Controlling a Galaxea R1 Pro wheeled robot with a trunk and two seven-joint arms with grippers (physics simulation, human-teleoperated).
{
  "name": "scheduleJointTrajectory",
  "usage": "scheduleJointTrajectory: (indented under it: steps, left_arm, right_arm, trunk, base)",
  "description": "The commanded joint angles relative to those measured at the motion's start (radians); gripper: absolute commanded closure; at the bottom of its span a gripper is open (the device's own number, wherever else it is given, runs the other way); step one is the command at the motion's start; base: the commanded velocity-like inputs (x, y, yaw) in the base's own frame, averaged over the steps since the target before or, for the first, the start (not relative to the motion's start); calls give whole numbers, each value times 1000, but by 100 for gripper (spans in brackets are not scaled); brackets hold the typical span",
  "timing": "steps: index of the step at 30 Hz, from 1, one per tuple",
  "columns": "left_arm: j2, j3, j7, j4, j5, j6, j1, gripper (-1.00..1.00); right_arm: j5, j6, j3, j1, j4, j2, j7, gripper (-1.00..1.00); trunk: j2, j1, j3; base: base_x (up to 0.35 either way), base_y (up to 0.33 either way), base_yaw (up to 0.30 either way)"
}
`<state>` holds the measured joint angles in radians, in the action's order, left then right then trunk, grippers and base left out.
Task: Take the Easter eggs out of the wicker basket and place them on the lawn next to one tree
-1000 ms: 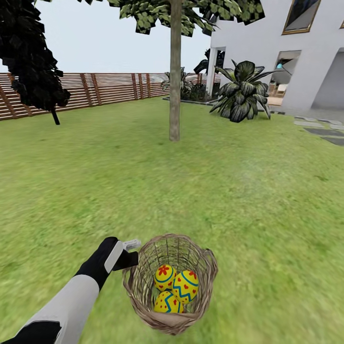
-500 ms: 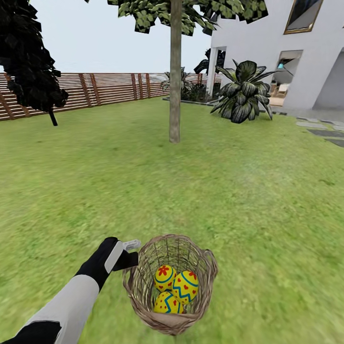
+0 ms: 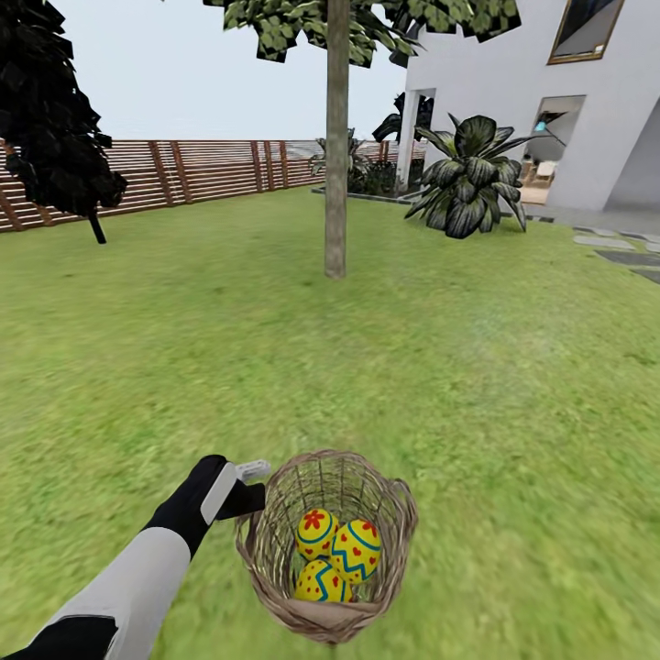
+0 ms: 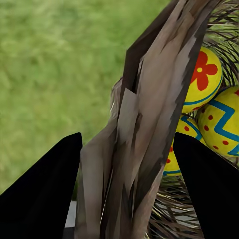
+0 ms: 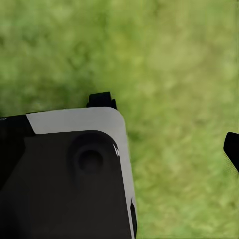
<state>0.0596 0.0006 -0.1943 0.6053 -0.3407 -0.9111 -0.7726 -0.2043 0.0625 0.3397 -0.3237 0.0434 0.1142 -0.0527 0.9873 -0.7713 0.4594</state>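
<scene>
Head view has the left gripper clamped on the left rim of the wicker basket, seemingly to carry all three Easter eggs inside it over the lawn toward the tree well ahead. Its jaws straddle the braided rim, closed onto it. The right gripper's opening I cannot tell.

Outdoor scene, even daylight, pale grey sky. Brown horizontal-slat fence ran along the far edge of the grass. White house stood at far right, with an open doorway and a framed upper window. Grey paving slabs lay before it. Dark columnar shrub at far left
</scene>
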Motion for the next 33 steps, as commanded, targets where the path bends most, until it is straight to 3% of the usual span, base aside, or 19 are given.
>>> scheduleJointTrajectory:
  steps: [1, 33]
  left_arm:
    - [0, 1, -10, 2, -24, -2, -1, 100]
    - [0, -1, -10, -1, -24, -2, -1, 100]
  right_arm:
    - [-9, 7, 9, -2, 4, 1, -2, -100]
    - [-9, 7, 9, -2, 4, 1, -2, -100]
  trunk:
    - [1, -1, 1]
    - [1, -1, 1]
  base:
    - [328, 0, 0]
    - [328, 0, 0]
